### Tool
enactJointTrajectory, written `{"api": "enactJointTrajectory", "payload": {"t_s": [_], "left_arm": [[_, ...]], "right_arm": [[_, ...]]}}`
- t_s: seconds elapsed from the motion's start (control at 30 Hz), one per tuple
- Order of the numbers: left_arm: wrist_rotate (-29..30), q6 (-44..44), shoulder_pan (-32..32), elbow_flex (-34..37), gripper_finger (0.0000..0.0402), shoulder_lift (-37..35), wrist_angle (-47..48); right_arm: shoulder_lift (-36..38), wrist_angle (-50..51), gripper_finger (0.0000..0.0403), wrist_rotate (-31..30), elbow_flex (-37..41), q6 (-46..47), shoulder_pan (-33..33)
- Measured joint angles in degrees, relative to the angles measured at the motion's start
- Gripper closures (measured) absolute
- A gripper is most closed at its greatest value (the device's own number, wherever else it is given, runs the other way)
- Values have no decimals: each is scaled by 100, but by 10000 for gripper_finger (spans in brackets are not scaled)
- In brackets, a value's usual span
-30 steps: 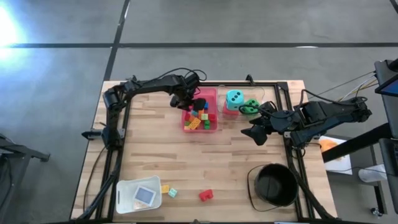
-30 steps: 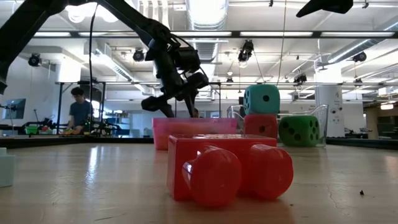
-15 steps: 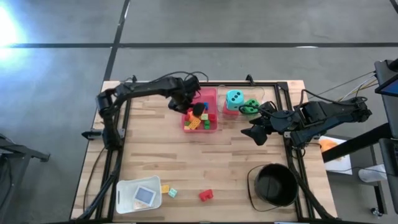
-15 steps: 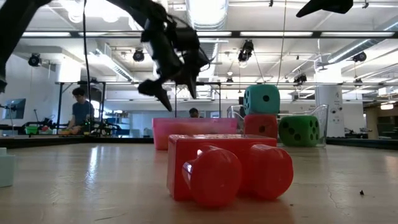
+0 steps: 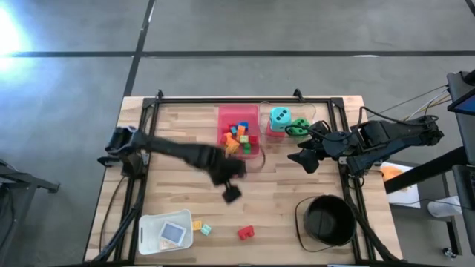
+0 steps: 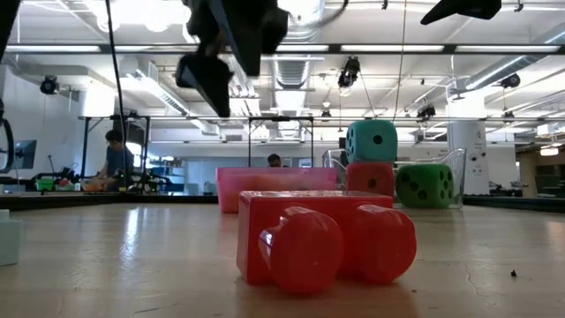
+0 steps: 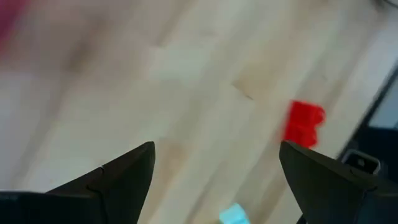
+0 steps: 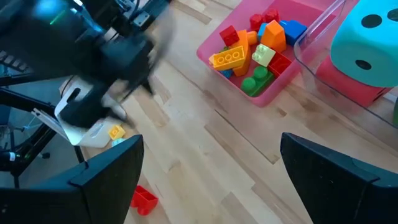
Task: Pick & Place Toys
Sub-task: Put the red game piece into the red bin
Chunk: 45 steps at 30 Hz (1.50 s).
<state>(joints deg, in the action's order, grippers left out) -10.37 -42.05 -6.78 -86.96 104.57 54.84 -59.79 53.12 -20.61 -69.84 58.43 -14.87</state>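
Toys fill the pink tray (image 5: 239, 113); the left hand (image 5: 231, 185) has swung off toward the red brick (image 5: 246, 233), wide open, seemingly empty.

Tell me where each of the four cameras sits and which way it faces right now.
High: above the table, straight down; both arms, left gripper mid-table, right gripper beside the dice.
Low: table height, looking across at the red brick; left gripper above.
Left wrist: looks down past its open fingers at the wood.
Right wrist: past its open fingers toward the pink tray.
Shared: the red brick shows in every view.
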Motion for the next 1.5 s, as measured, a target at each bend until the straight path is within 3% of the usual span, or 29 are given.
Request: {"api": "enactJointTrajectory", "payload": {"t_s": [0.23, 0.43, 0.9, 1.5], "left_arm": [[1211, -737, -1257, 42, 52, 146, -1307], [1230, -1096, -1554, 31, 52, 492, -2143], [1252, -225, -1645, -1826, 52, 1471, -1018], [1227, -275, -2005, -1514, 52, 2439, -1526]], "right_arm": [[0, 4, 33, 1, 0, -6, 0], [0, 5, 33, 1, 0, 4, 1], [0, 9, 33, 1, 0, 0, 0], [0, 5, 33, 1, 0, -11, 2]]}}
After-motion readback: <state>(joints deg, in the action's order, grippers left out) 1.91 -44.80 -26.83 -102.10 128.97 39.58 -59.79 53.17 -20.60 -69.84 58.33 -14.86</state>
